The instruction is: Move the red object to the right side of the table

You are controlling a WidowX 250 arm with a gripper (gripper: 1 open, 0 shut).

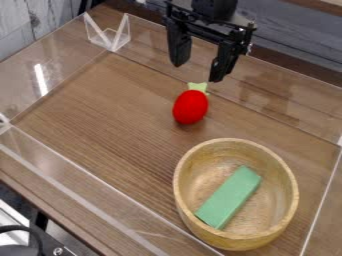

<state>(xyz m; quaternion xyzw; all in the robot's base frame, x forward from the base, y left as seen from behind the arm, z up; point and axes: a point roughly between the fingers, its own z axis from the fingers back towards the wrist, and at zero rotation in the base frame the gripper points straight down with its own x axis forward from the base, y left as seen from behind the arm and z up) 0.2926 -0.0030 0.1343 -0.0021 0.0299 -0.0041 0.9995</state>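
Gripper (202,67) hangs wide and empty above the red object (191,107). You likely face a light, slick, roll-prone toy; pinch its broad middle.

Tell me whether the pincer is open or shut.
Open. The pincer hangs above the red object with its two fingers spread apart and nothing between them.

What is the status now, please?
Gripper open, fingers above red object. Red object on table, untouched. Wooden bowl with green block at right.
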